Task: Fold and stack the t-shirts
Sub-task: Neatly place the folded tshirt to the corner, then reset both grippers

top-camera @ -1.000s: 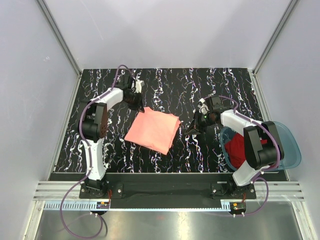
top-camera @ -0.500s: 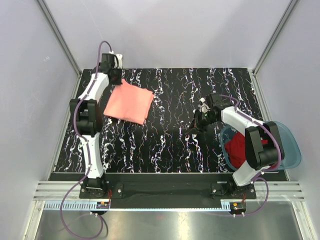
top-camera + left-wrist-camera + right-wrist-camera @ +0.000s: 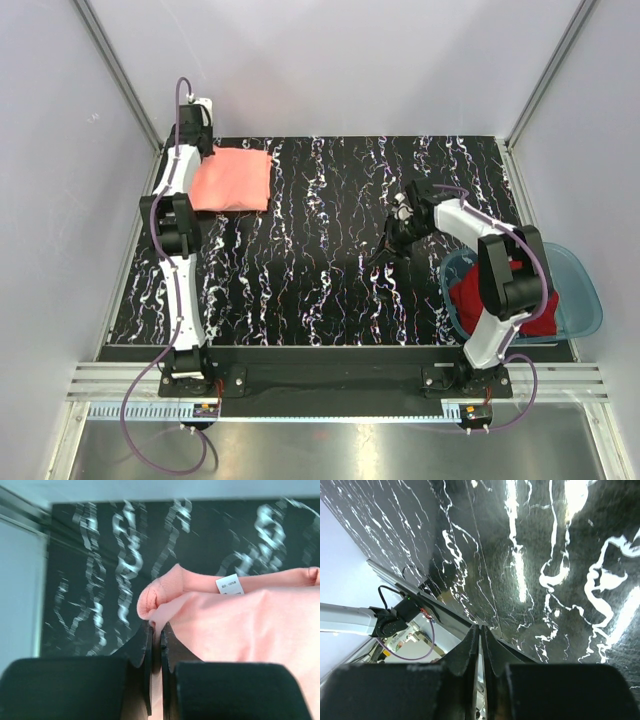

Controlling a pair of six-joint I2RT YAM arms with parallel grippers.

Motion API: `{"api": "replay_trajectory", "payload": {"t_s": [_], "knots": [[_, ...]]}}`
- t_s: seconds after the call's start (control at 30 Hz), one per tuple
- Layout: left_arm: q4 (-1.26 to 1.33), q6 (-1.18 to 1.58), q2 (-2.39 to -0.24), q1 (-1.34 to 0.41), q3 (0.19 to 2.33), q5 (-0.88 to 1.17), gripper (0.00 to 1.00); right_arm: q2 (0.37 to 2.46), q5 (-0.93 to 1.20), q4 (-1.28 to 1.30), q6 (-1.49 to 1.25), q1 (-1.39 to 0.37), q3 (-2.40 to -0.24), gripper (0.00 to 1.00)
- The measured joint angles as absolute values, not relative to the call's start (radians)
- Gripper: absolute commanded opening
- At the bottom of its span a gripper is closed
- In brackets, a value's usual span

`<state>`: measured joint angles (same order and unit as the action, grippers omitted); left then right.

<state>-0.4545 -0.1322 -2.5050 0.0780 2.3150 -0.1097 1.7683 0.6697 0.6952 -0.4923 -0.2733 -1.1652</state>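
Left pincer (image 3: 201,150) at the far left corner of the desk (image 3: 330,280), arm stretched out full. Clenched on the edge of the salmon-pink t-shirt (image 3: 232,180). In the left wrist view the fingers (image 3: 144,652) stand almost together, with a thin fold of pink cloth nipped between them.

The salmon-pink t-shirt is folded in a rough rectangle, held up off the desk at the gripped edge in that far left corner, its left edge under the pincer. Wrist view: ribbed neck band (image 3: 159,589) bunched just beyond the fingertips, small white label (image 3: 229,584) to the right of it, print too blurred to read.

Right pincer (image 3: 390,245) right of the desk's middle, tips pointing down and to the near left. Right wrist view: jaws drawn together to a narrow slit, nothing between them, bare marbled desk surface beyond. The tips are clear of the desk.

Dark red t-shirt (image 3: 478,298) crumpled in the translucent blue basin (image 3: 582,295) at the near right edge of the desk, partly hidden by the right arm. Well apart from the pink one.
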Motion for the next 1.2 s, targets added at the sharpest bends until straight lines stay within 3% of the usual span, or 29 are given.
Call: {"api": "replay_trajectory", "payload": {"t_s": [0.83, 0.9, 0.97, 1.07, 1.1, 1.2], "knots": [[-0.140, -0.247, -2.612, 0.186, 2.420, -0.134, 0.00, 1.961, 0.667, 0.773, -0.474, -0.273, -1.356, 0.10], [-0.126, -0.251, -2.616, 0.197, 2.423, -0.131, 0.42, 1.969, 0.668, 0.780, -0.471, -0.273, -1.361, 0.10], [-0.111, -0.252, -2.619, 0.205, 2.424, -0.132, 0.67, 1.975, 0.668, 0.784, -0.468, -0.273, -1.365, 0.09], [-0.100, -0.240, -2.620, 0.213, 2.442, -0.142, 0.87, 1.980, 0.674, 0.784, -0.467, -0.273, -1.370, 0.07], [-0.096, -0.235, -2.620, 0.215, 2.449, -0.149, 0.98, 1.980, 0.675, 0.784, -0.467, -0.273, -1.370, 0.08], [-0.076, -0.209, -2.611, 0.215, 2.463, -0.166, 0.99, 1.980, 0.675, 0.785, -0.467, -0.273, -1.370, 0.07]]}}
